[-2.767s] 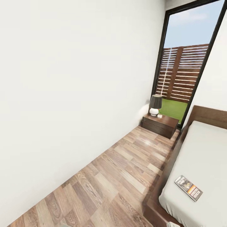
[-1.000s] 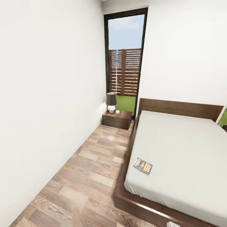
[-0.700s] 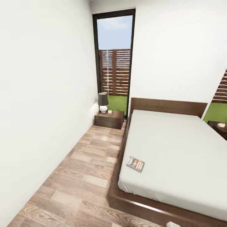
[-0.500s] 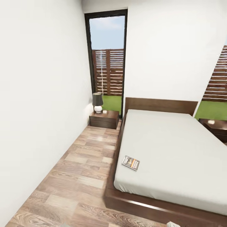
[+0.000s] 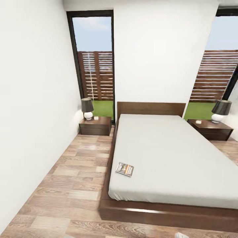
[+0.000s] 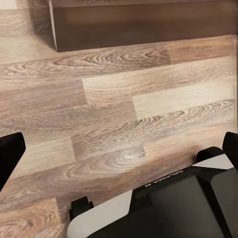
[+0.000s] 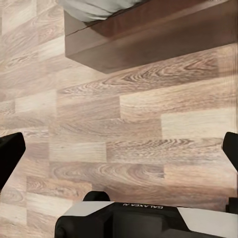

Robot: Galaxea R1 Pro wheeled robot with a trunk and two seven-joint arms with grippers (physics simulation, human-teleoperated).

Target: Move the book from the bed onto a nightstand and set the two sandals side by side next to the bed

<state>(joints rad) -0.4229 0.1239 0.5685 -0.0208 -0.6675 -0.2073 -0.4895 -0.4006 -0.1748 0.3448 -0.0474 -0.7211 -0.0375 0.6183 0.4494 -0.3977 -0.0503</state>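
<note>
The bed stands with its headboard against the white wall between two tall windows, a nightstand at its left side and a second nightstand at its right, each carrying a dark-shaded lamp. The book lies flat on the mattress near the bed's left edge, toward the foot. Both wrist views look down on plank floor beside the bed frame — left claw and right claw each with fingers spread wide, gripping nothing.
</note>
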